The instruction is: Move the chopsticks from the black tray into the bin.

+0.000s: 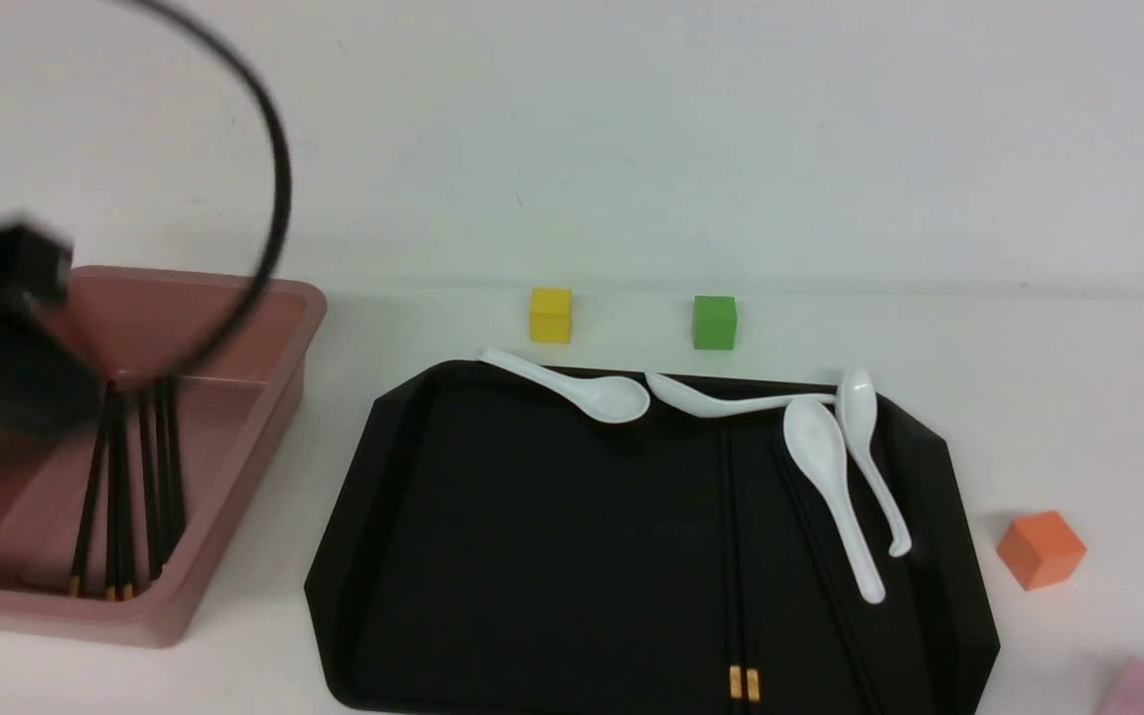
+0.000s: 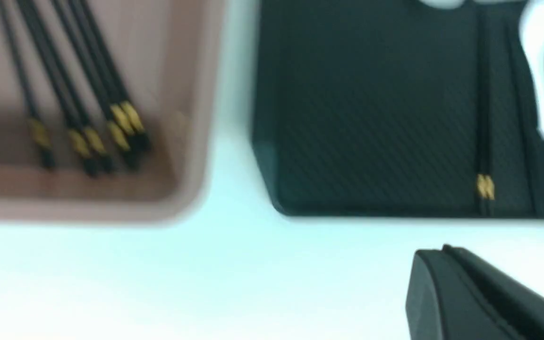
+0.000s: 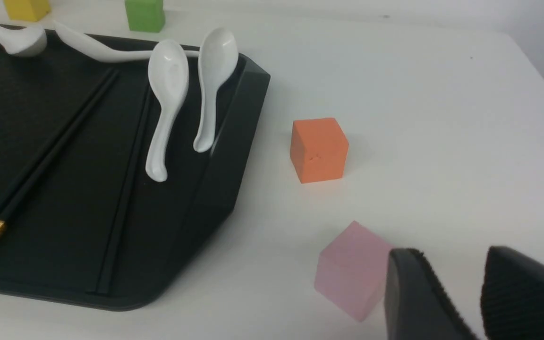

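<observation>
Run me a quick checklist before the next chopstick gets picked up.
1. Left gripper empty: ok, its fingers are together with nothing between them.
2. Left gripper opened for a grasp: not ok, it is shut.
3. Chopsticks left in the black tray: ok, a gold-banded pair lies side by side.
4. Pair free of the white spoons: cannot tell, the far ends lie close to one spoon.
5. Bin upright with room for more: ok, it already holds several chopsticks with bare floor beside them.
6. Right gripper clear of the tray: ok, it is off to the side.
</observation>
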Motion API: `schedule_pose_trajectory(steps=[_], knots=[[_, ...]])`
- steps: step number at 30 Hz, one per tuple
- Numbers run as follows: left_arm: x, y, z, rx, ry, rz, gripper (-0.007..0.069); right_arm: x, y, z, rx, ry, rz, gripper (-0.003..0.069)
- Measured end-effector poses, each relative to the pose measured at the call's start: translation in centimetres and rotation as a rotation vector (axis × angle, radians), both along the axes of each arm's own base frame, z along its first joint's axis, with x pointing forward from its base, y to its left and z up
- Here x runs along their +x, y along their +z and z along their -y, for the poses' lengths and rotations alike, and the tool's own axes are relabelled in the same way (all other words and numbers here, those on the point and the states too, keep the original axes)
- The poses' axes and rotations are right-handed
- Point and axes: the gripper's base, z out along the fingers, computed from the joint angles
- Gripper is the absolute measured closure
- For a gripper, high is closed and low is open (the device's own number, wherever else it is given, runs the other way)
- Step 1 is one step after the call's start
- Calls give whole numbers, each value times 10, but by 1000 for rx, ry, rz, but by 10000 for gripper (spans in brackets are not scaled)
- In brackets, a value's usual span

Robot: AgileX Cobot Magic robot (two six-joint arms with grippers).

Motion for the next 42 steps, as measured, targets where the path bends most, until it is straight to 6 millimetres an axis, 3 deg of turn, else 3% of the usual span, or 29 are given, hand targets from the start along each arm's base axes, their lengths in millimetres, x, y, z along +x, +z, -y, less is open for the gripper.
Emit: schedule_pose_trajectory(steps=[6, 14, 32, 38, 42], knots=[[-52, -48, 6, -66, -14, 147, 637, 0, 0, 0, 0, 0, 0, 419], [-87, -72, 5, -81, 32, 271, 637, 0, 0, 0, 0, 0, 0, 419], [-90, -75, 5, -70, 25, 271, 637, 0, 0, 0, 0, 0, 0, 419], [-82, -71, 0, -55, 85, 392, 637, 0, 0, 0, 0, 0, 0, 419], [-85, -84, -8, -76, 220, 500, 637, 0, 0, 0, 0, 0, 0, 419]])
